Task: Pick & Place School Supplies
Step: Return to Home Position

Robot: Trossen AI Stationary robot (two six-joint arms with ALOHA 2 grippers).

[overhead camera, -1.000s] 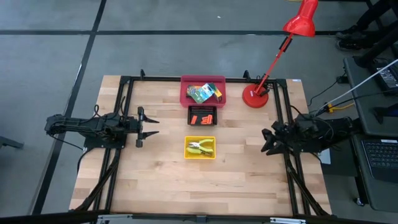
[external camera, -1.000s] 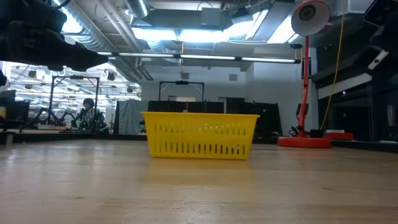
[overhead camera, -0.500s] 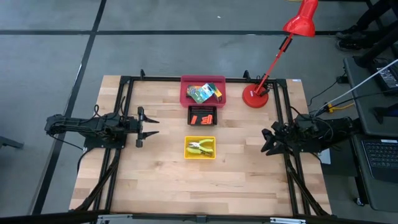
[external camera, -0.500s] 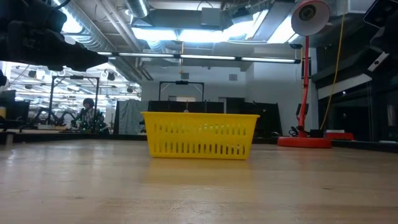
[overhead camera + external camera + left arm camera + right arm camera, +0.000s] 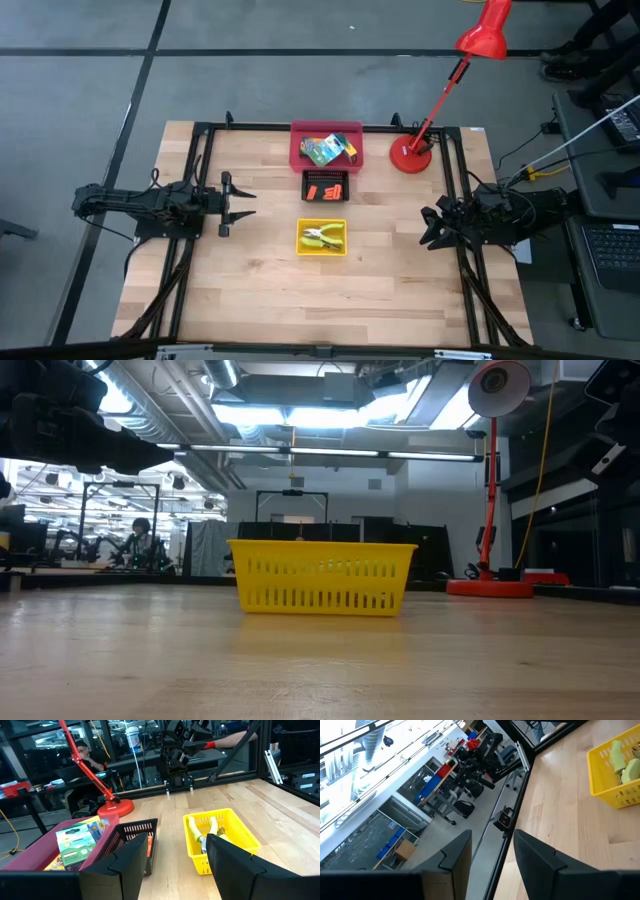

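Note:
In the high view the crayon boxes (image 5: 325, 150) lie in the red tray (image 5: 300, 158) at the table's far side. The orange-red pieces (image 5: 324, 189) lie in the black tray (image 5: 326, 175) just in front of it. The yellow-handled pliers (image 5: 320, 237) lie in the yellow tray (image 5: 322, 250) at mid-table. My left gripper (image 5: 245, 202) is open, left of the trays and pointing at them. My right gripper (image 5: 424, 227) is open near the right edge. The left wrist view shows the crayon boxes (image 5: 75, 842) and pliers (image 5: 205, 832) beyond my left gripper (image 5: 170, 870). My right gripper (image 5: 492, 865) points left and toward the front, past the yellow tray (image 5: 615, 775).
A red desk lamp stands on its base (image 5: 410, 157) at the far right of the table, its arm leaning up to the right. A black frame (image 5: 200, 135) runs along the table's edges. Bare wood lies in front of the yellow tray (image 5: 322, 576).

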